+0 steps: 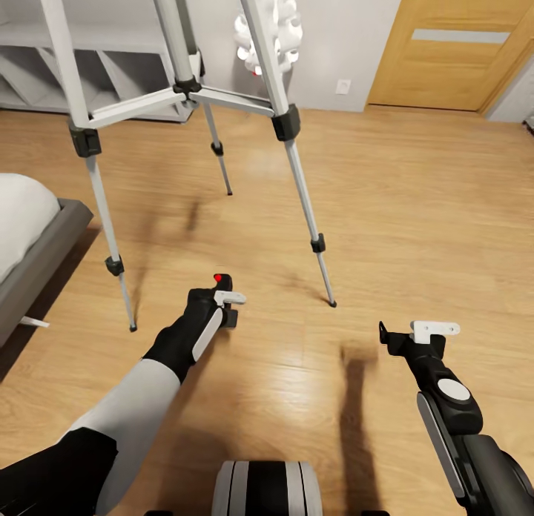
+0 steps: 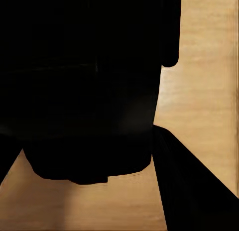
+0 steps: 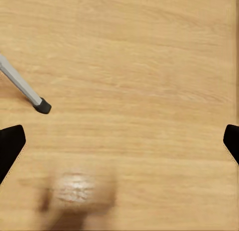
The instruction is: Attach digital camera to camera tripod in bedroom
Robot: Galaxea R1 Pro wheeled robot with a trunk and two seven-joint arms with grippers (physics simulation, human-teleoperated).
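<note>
Three camera tripod point(image 1: 185, 93) legs astride bare floor point(image 1: 415, 219) before left gripper point(image 1: 226, 301).

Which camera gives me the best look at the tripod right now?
The head view: the camera tripod stands on the wood floor ahead, with all three legs, braces and feet visible, though its top is cut off. The right wrist view catches just one leg tip. The left wrist view gives no recognisable tripod part.
</note>
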